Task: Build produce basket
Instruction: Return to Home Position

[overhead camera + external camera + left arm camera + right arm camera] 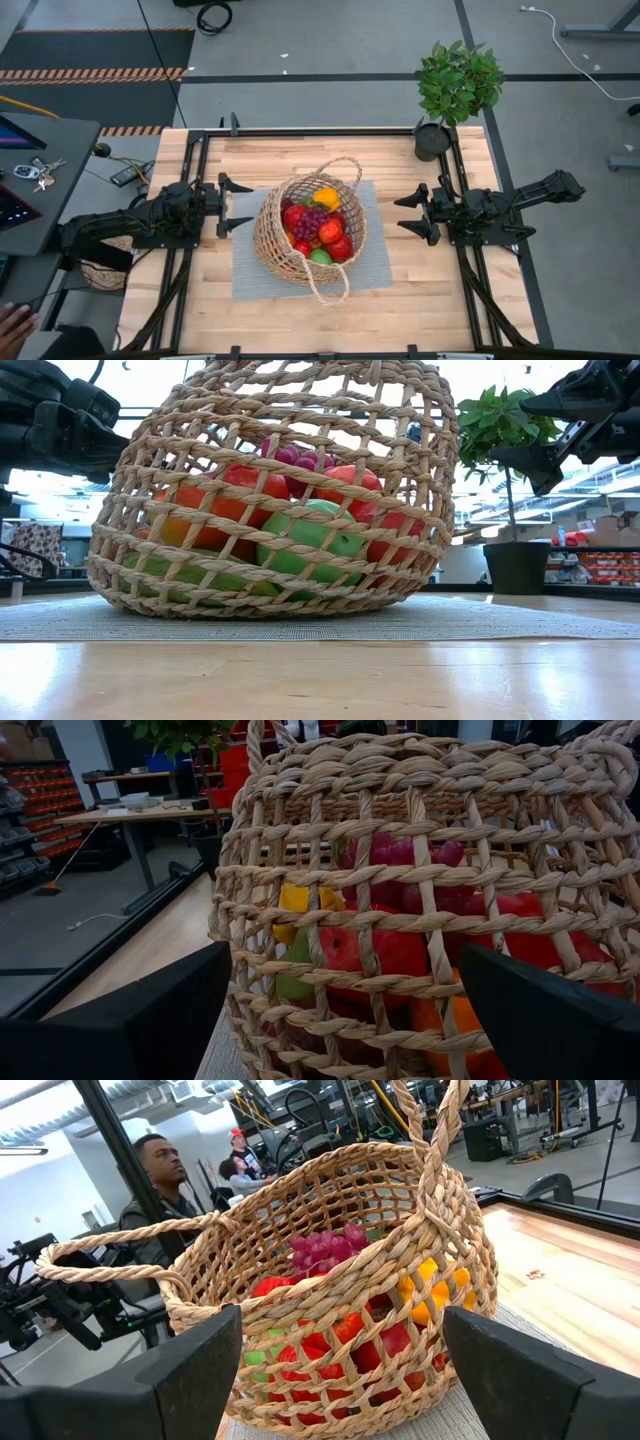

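Two grippers flank the basket (266, 248), one on each side, and neither holds anything. The left gripper (240, 207) sits just beside the basket's left wall with its fingers spread apart. In the left wrist view both dark fingers (130, 1020) frame the wicker weave close ahead, clear of it. The right gripper (408, 214) waits a little farther off on the basket's other side, also with fingers parted, and its wrist view looks across at the basket's rim and looped handle.

The basket rests on a grey woven mat (378, 272) at the middle of the wooden table (450, 300), leaning a bit in the low view. The produce is piled inside. Purple grapes (313, 221) lie near the middle of the heap, a yellow piece (327, 197) toward the far rim, red fruits (340, 246) on the right side and a green apple (320, 257) toward the near rim.

A potted plant (455, 85) stands at the table's far right corner, close to the right arm. A person (160, 1180) shows in the room beyond the basket.
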